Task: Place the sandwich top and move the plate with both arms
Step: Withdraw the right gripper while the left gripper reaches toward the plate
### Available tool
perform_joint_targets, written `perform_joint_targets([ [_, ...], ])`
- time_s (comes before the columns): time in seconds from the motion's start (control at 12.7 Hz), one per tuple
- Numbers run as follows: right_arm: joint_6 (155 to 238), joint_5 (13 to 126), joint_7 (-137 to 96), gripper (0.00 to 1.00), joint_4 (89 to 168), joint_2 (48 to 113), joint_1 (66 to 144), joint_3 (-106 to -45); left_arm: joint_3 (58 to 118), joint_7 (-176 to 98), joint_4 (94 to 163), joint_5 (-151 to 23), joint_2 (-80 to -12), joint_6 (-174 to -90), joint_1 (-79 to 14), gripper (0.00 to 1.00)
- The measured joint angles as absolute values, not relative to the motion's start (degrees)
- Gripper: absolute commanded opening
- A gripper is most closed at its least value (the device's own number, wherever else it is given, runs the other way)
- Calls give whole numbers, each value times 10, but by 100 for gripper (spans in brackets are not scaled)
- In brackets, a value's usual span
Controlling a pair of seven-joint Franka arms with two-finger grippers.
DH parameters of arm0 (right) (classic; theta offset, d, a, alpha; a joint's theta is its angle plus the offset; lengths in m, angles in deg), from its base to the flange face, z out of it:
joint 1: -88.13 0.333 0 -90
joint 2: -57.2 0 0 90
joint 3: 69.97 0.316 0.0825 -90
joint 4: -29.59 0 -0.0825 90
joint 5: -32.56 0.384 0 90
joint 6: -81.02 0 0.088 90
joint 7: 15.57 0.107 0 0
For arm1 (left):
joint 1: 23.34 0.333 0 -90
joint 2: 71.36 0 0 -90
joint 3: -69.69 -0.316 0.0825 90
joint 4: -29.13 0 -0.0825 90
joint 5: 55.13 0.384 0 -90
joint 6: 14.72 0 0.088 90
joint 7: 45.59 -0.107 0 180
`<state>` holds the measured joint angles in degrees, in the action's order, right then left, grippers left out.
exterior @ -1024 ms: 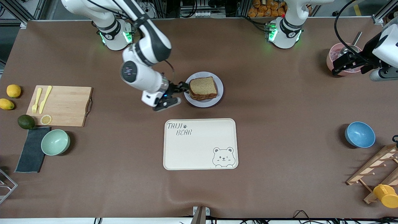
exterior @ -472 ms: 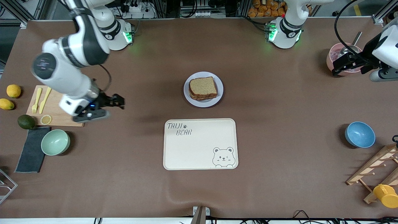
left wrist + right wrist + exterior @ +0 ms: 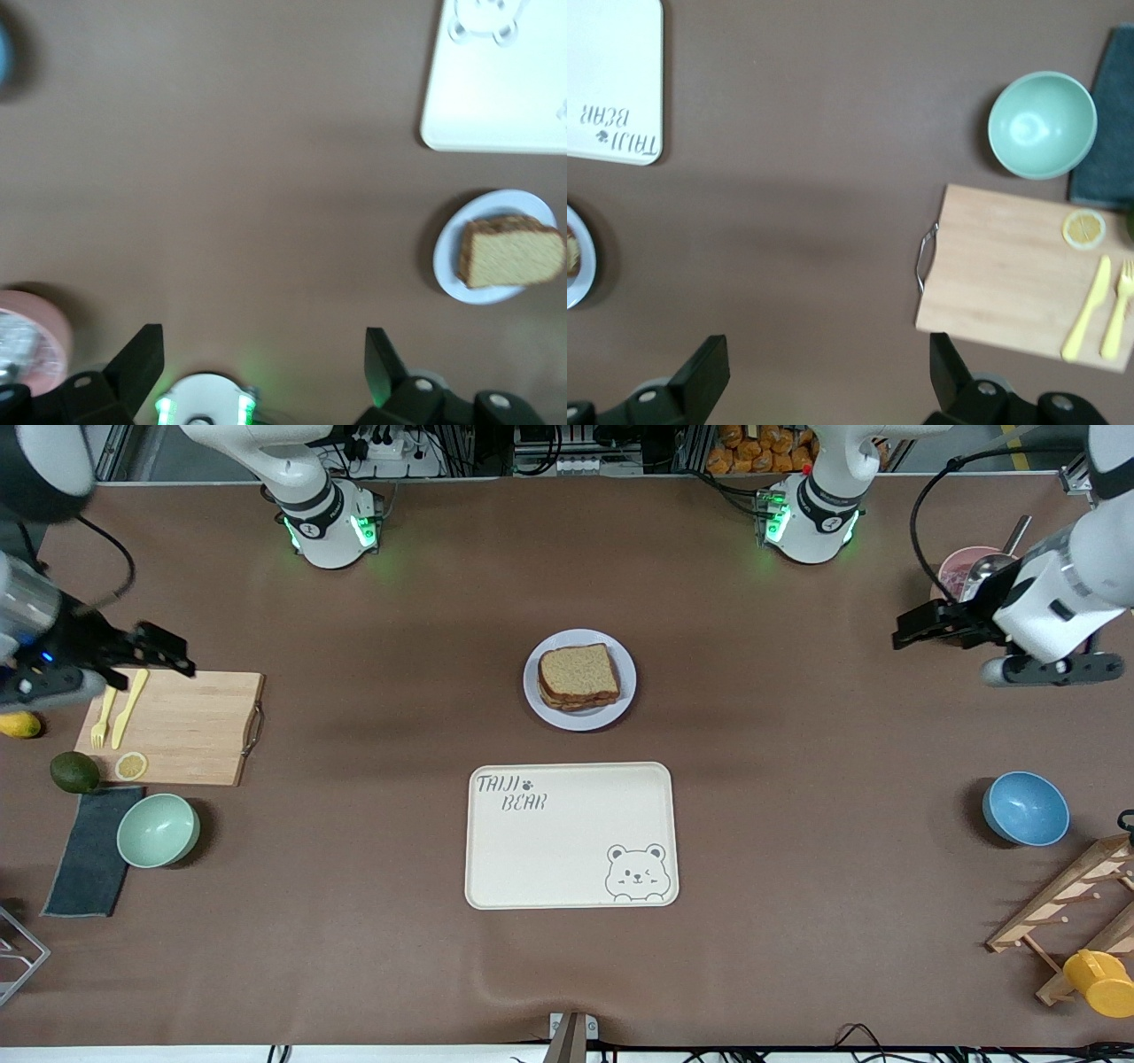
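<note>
Brown table, with cream tray nearer the front camera than the plate. Right gripper over the cutting board, jaws spread wide, holding nothing. Left gripper up near the pink bowl, likewise wide open and empty. Lavender-grey plate mid-table, bearing the sandwich top on the stack.

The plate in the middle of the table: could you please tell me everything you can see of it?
The plate is small, round and pale lavender-grey, smooth like glazed ceramic. It sits flat on the brown table, farther from the front camera than the cream tray. On it lies a stacked sandwich, the light brown sandwich top uppermost, leaving only a ring of rim bare. Neither gripper touches it.
</note>
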<state>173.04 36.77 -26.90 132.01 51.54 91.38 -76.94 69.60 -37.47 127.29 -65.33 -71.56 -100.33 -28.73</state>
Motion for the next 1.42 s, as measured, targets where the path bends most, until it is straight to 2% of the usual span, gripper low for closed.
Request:
perform_joint_targets([
  [0.24, 1682, 336, -231, 100, 1273, 499, 905, -773, 715, -378, 1352, -691, -714, -1052, -288, 100],
  [1.02, 1697, 314, -226, 100, 1227, 515, 892, -769, 820, -379, 1576, -792, -708, -1293, -290, 100],
  [1.42, 1710, 314, -226, 100, 1216, 516, 895, -763, 824, -515, 1616, -893, -688, -1327, -282, 100],
])
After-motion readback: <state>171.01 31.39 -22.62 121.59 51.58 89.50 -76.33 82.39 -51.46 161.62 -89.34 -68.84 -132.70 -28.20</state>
